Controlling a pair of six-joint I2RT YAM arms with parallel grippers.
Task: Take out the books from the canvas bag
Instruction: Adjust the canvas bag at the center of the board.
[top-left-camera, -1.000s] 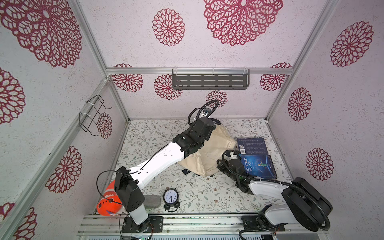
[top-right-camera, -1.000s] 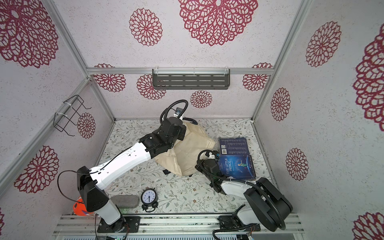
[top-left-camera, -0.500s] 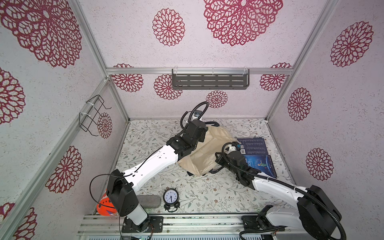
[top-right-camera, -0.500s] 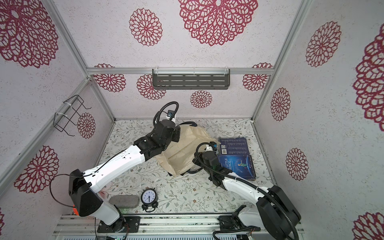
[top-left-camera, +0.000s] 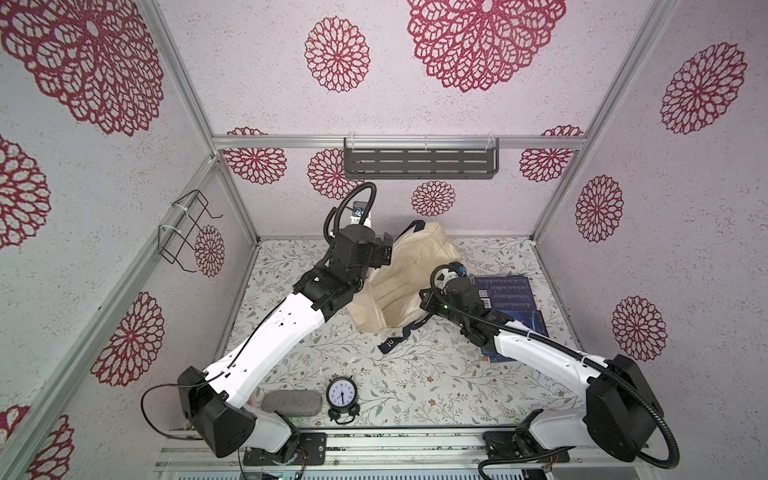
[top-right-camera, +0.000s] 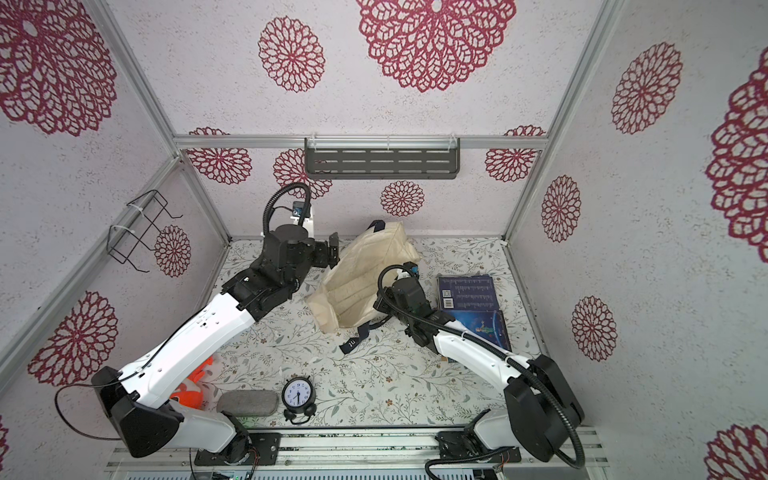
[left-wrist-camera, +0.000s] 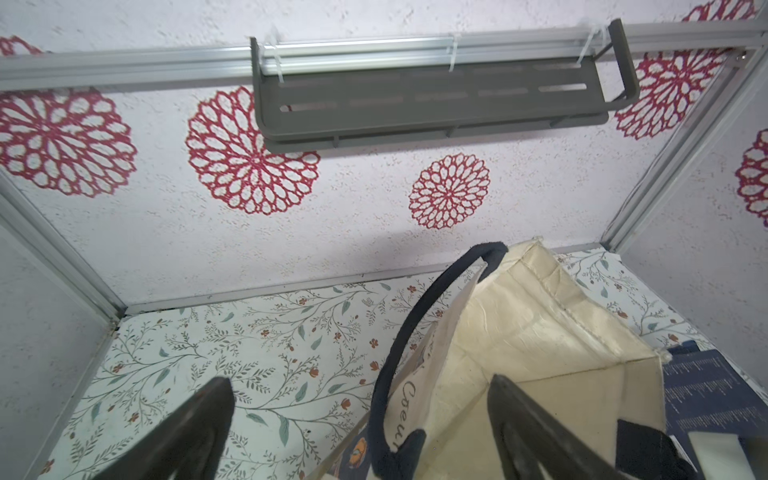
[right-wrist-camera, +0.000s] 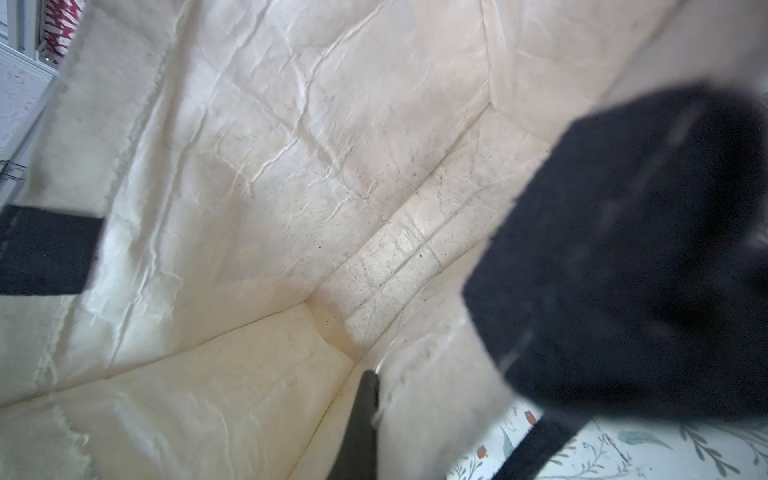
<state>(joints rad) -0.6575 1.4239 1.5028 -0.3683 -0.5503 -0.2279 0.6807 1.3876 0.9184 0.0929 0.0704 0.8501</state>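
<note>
The canvas bag (top-left-camera: 409, 278) sat crumpled on the floral surface (top-left-camera: 415, 374), a little toward the far side and about midway between left and right. One navy strap handle (top-left-camera: 415, 226) stood up at its far end. Another (top-left-camera: 395, 338) trailed over the surface on its near side.

The left gripper (left-wrist-camera: 359, 379) hovered at the bag's far left edge with its fingers (left-wrist-camera: 199, 428) spread wide and nothing clamped. In the left wrist view the raised handle arched up between them, and one finger stood in front of the cream wall of the bag.

The right gripper (right-wrist-camera: 365, 399) reached in at the bag's right side. Its wrist view was filled with creased cream lining and a blurred navy strap (right-wrist-camera: 623, 249). Its jaws were together. I could not tell whether they pinched any cloth.

Two of the books (top-right-camera: 469, 291) lay flat on the surface just right of the bag, overlapping. The far one showed pale text and a white barcode. The near one (top-right-camera: 488, 328) had a blue picture cover, and the right arm hid part of it.

An alarm clock (top-left-camera: 341, 395) and a grey pouch (top-left-camera: 291, 402) stood by the near edge. A grey shelf (top-left-camera: 419, 162) hung on the far wall.
</note>
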